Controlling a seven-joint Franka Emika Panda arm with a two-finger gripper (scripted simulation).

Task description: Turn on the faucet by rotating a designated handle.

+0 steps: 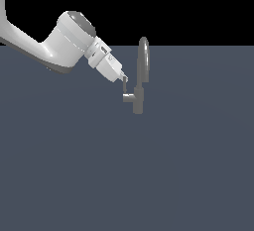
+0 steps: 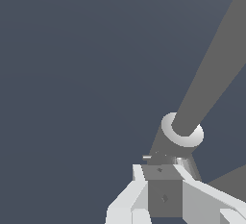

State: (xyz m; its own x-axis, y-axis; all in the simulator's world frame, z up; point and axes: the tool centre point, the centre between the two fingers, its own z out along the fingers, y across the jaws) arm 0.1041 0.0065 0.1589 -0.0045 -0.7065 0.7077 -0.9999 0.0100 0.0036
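Grey metal faucet (image 1: 141, 79) stands on the slate floor (image 1: 124, 175), directly ahead of the white hand (image 1: 124, 79). Its handle (image 1: 127, 95), a slim upright bar, sits at the fingertips. Whether the hand grips it, I cannot tell.

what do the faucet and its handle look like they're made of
The faucet looks like dull grey metal: an even matte grey with a faint lighter sheen along the arched spout. The handle shares that same flat grey, so probably the same metal. It is a simulator render, so the look alone cannot rule out plastic.
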